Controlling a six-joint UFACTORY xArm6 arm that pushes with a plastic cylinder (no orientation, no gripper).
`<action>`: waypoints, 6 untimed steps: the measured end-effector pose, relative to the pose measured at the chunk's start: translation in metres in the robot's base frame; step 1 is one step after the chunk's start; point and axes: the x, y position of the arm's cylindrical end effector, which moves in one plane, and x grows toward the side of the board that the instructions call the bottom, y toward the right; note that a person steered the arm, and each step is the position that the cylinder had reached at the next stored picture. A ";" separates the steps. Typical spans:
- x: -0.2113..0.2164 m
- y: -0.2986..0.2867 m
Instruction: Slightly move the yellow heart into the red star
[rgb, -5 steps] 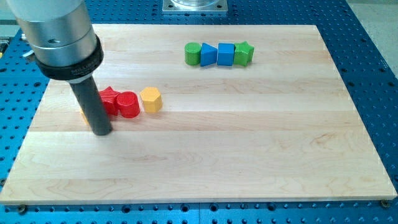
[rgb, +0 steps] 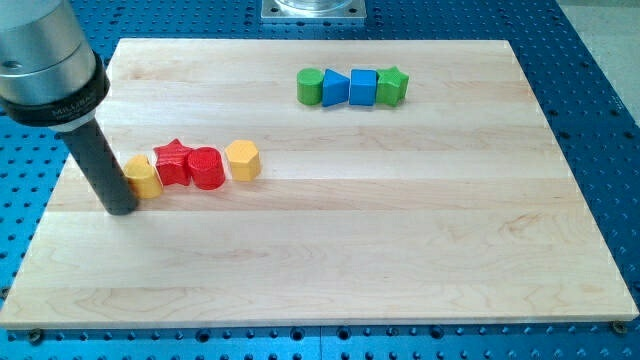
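Note:
The yellow heart (rgb: 144, 176) lies at the view's left on the wooden board (rgb: 330, 230), touching the red star (rgb: 173, 161) on its right. Right of the star stand a red cylinder (rgb: 205, 168) and a yellow hexagon (rgb: 243, 159), forming one row. My tip (rgb: 121, 208) stands on the board just left of and slightly below the yellow heart, close against it. The dark rod hides the heart's left edge.
A second row stands near the view's top: a green cylinder (rgb: 311, 86), a blue triangle (rgb: 335, 88), a blue cube (rgb: 362, 87) and a green star (rgb: 392, 86). The board's left edge (rgb: 60, 190) lies close to my tip.
My tip has moved left by about forty pixels, from in front of the heart and star to the heart's left side. The yellow heart now shows. The blocks have not visibly moved.

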 end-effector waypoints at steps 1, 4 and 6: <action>0.007 0.007; -0.005 0.022; -0.005 0.016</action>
